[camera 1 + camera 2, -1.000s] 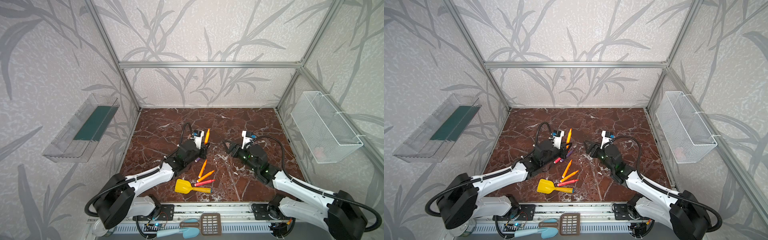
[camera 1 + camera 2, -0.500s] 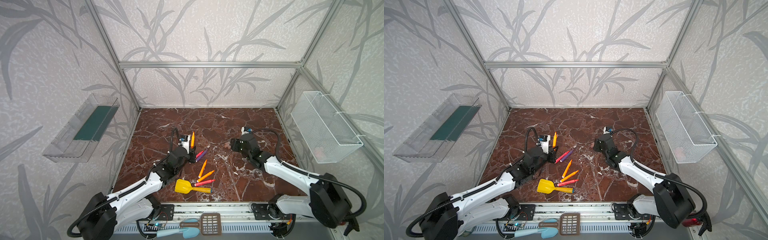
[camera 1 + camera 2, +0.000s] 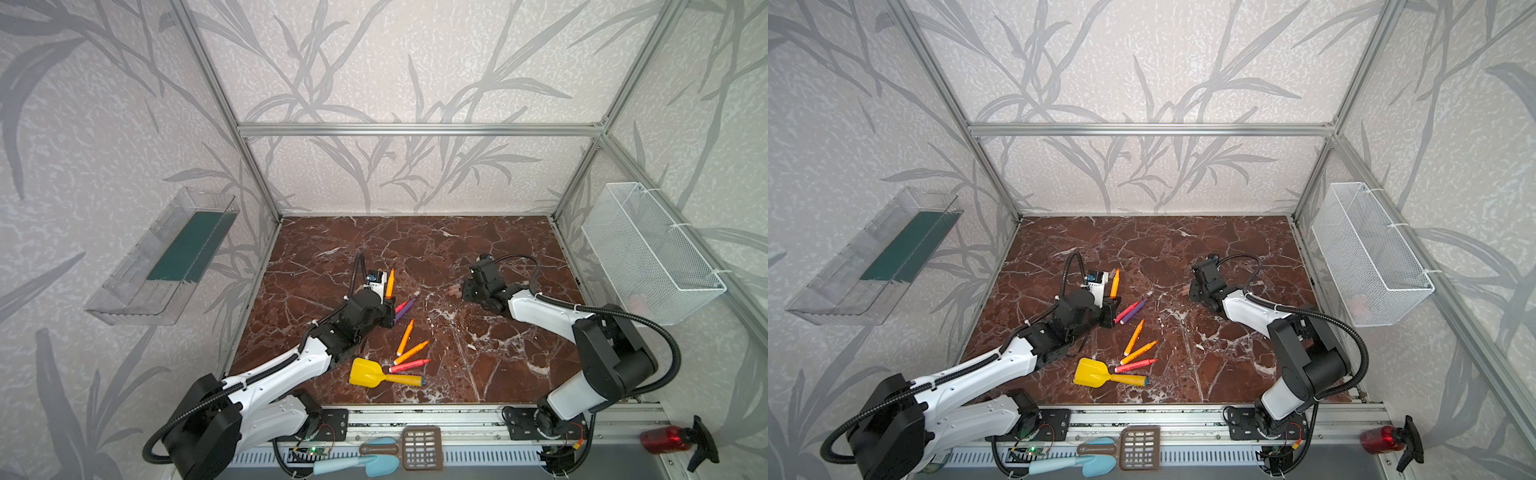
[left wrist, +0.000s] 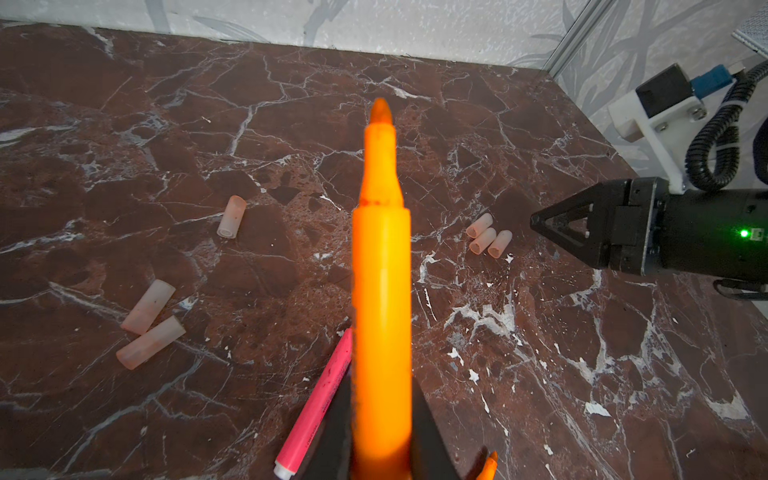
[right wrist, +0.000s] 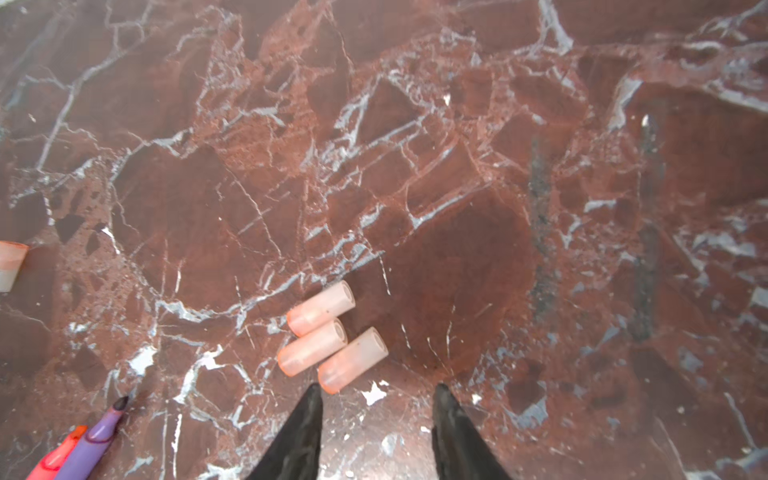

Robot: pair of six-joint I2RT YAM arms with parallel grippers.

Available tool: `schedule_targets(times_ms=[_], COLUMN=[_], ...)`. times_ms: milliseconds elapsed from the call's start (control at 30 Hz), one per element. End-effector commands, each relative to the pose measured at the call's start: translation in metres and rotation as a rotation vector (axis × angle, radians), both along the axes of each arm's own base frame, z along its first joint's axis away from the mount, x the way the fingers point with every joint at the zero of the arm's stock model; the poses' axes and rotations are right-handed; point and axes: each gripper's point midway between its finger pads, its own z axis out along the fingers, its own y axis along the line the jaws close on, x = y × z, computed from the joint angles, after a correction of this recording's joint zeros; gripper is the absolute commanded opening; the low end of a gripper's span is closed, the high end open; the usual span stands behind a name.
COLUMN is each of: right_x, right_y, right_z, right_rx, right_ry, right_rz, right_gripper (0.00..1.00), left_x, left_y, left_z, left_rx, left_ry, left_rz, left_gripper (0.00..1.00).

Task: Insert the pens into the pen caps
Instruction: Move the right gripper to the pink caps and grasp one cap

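**Orange pen gripped on the left, parted pincer at the caps on the right**

We see the left pincer (image 4: 381, 432) clenched on an orange pen (image 4: 381, 291). It grips the pen near its butt end, so the pointed tip stands free beyond the fingers. In both top views this pen (image 3: 390, 282) rises steeply above the table (image 3: 457, 241).

The right pincer (image 5: 378, 390) hangs low over the table with its jaws parted and nothing between them. Just ahead of it lie three pen caps (image 5: 328, 332), side by side and touching. One fingertip (image 5: 313, 390) sits just beside the nearest cap; we cannot tell whether it touches.

In the left wrist view three more caps (image 4: 149, 324) lie well apart from that cluster, two of them close together and one alone.

A pink pen (image 3: 400, 306) and a purple pen (image 3: 406, 308) lie together just beside the left pincer. Nearer the front edge lie two orange pens (image 3: 405, 337), a pink-red pen (image 3: 409, 365) and a yellow shovel (image 3: 370, 374).
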Motion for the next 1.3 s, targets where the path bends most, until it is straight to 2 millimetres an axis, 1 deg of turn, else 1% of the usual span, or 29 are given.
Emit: schedule_targets(times_ms=[0,167,367,567,700,833,900,1267], right_x=[0.009,0.013,0.014,0.012,0.009,0.008,0.007,0.008], right_y=[0.009,0.010,0.011,0.007,0.003,0.003,0.003,0.002], right_z=[-0.011,-0.028,-0.038,-0.040,-0.040,-0.041,-0.042,-0.050], right_rx=[0.002,-0.016,-0.023,-0.038,-0.048,-0.049,-0.049,-0.061], right_ry=[0.052,0.096,0.124,0.125,0.122,0.125,0.128,0.144], right_rz=[0.031,0.034,0.035,0.024,0.016,0.015,0.014,0.010], right_gripper=[0.41,0.40,0.37,0.36,0.36,0.29,0.28,0.27], left_x=[0.013,0.014,0.012,0.011,0.010,0.008,0.007,0.004], left_y=[-0.002,-0.003,-0.011,-0.016,-0.015,-0.015,-0.017,-0.022], left_z=[0.014,0.019,0.011,0.009,0.010,0.011,0.012,0.011], left_rx=[-0.036,-0.010,0.030,0.024,0.021,0.016,0.012,0.001], left_ry=[-0.041,-0.076,-0.040,-0.037,-0.042,-0.045,-0.047,-0.042], left_rz=[0.044,0.017,-0.042,-0.066,-0.065,-0.076,-0.086,-0.118], left_gripper=[0.00,0.00,0.00,0.00,0.00,0.00,0.00,0.00])
